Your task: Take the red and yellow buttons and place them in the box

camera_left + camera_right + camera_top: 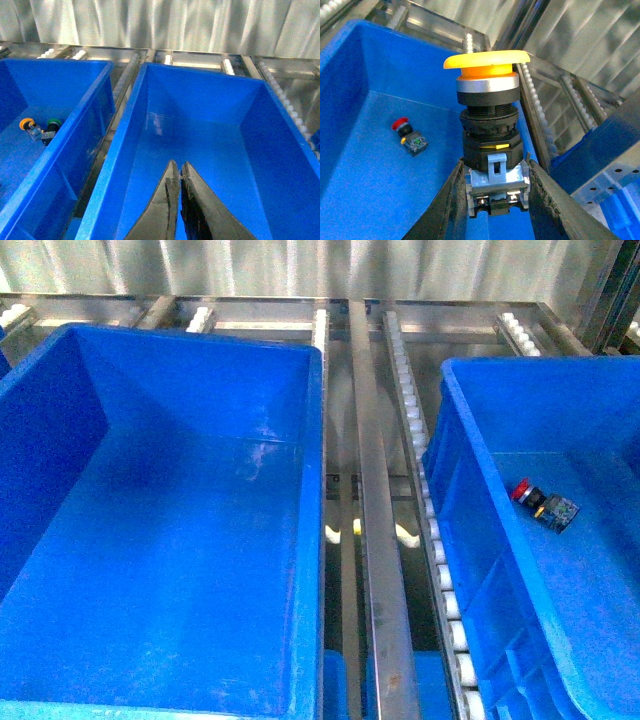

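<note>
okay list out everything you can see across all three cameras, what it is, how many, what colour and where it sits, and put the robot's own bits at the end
Large bin: one, blue, left of the metal rails in the front view; nothing visible inside.
Right bin: one, blue, right of the rails.
Red button: one, red cap on black and grey body, lying on its side on the right bin's floor.
Yellow button: one, yellow cap on black and grey body, held upright above the right bin.
Third bin: one, blue, beside the large bin in the left wrist view.
Orange-capped button and green-capped button: one each, lying together in the third bin.
Roller rails: metal, white rollers, between the bins.
Left gripper: black, closed, empty, over the large bin.
Right gripper: black, clamping the yellow button's grey base.
</note>
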`<state>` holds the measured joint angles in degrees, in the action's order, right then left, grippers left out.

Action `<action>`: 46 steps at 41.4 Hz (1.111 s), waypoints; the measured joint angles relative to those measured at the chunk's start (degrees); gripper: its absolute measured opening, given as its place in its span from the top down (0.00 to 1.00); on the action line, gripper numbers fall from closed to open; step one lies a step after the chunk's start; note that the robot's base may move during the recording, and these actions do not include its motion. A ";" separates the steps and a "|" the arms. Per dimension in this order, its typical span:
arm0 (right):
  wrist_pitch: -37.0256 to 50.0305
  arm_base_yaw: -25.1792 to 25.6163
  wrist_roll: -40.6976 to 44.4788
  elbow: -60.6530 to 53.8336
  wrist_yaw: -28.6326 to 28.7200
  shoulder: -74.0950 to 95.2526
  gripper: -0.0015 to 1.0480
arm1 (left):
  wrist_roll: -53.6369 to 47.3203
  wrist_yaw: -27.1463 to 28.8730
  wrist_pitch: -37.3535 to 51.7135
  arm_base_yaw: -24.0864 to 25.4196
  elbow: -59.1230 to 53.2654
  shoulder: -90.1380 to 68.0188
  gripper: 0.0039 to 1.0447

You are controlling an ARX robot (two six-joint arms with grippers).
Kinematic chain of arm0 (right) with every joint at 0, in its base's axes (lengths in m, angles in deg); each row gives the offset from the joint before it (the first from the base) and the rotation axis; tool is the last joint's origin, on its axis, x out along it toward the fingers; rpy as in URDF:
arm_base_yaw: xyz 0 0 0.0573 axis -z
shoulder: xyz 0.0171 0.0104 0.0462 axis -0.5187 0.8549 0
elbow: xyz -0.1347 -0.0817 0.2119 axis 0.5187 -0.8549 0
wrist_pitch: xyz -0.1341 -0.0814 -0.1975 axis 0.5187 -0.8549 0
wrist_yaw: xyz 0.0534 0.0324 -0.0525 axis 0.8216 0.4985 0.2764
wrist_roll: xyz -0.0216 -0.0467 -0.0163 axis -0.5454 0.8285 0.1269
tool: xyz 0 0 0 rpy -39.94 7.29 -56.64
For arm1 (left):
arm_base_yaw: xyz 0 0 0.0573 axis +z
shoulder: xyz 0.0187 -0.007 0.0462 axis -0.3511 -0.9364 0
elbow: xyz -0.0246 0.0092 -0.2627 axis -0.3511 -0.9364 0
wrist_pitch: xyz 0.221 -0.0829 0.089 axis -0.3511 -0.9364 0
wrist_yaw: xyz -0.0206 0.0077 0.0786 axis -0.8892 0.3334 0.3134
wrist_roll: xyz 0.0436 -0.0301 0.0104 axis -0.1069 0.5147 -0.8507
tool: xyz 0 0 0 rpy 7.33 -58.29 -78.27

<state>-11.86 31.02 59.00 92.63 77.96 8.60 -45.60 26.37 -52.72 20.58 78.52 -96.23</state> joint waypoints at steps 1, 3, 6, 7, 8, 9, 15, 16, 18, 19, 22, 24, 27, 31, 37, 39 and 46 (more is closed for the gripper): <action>0.15 -0.02 -0.04 0.00 0.00 0.13 0.75 | 0.00 0.00 -0.31 0.00 0.00 0.26 0.98; 0.50 -0.04 -0.09 0.00 0.02 0.42 0.75 | 0.00 0.02 -1.01 0.00 0.00 0.94 0.98; 0.68 -0.04 -0.11 0.00 0.00 0.68 0.75 | 0.00 0.00 -1.75 0.00 0.00 1.68 0.98; 0.87 -0.04 -0.13 0.00 -0.04 0.83 0.75 | 0.02 0.00 -2.95 0.00 0.02 2.84 0.98; 0.98 -0.04 -0.13 0.00 -0.07 0.90 0.75 | -0.04 -0.02 -5.03 0.00 0.02 4.46 0.98; 1.05 -0.02 -0.15 0.00 -0.07 0.98 0.75 | -0.02 0.02 -7.48 0.00 0.02 5.99 0.98; 2.10 -0.04 -0.35 0.00 -0.04 1.79 0.75 | -0.04 0.00 -12.17 0.00 0.02 10.91 0.98; 2.27 -0.04 -0.37 0.02 -0.02 1.95 0.75 | -0.04 0.07 -12.17 0.00 0.02 10.99 0.98; 2.51 -0.04 -0.37 0.13 0.00 2.54 0.75 | -0.04 0.04 -12.15 0.00 0.02 11.08 0.98; 2.62 -0.04 -0.39 0.13 0.00 2.80 0.75 | -0.04 0.00 -12.15 0.00 0.02 11.08 0.98; 3.13 -0.04 -0.44 0.22 0.00 3.23 0.75 | -0.04 0.02 -12.13 0.00 0.02 11.10 0.98; 3.56 -0.04 -0.55 0.33 0.02 3.67 0.75 | -0.04 0.02 -12.15 0.00 0.02 11.10 0.98; 4.76 -0.04 -0.87 0.59 0.04 4.96 0.75 | -0.04 0.02 -12.15 0.00 0.02 11.10 0.98; 5.44 -0.31 -1.20 1.57 0.81 7.30 0.75 | -0.04 0.02 -12.15 0.00 0.02 11.10 0.98; 5.70 -0.72 -1.22 3.50 1.51 9.66 0.75 | -0.02 0.02 -12.15 0.00 0.02 11.10 0.82; 5.86 -0.94 -1.22 4.04 1.57 10.51 0.75 | -0.02 0.02 -12.13 0.00 0.02 11.10 0.76; 7.13 -2.05 -2.16 6.10 2.60 15.10 0.75 | -0.02 0.02 -12.15 0.00 0.02 11.10 0.48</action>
<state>-4.74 28.96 56.84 98.73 80.56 23.70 -45.63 26.39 -64.88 20.58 78.54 -85.13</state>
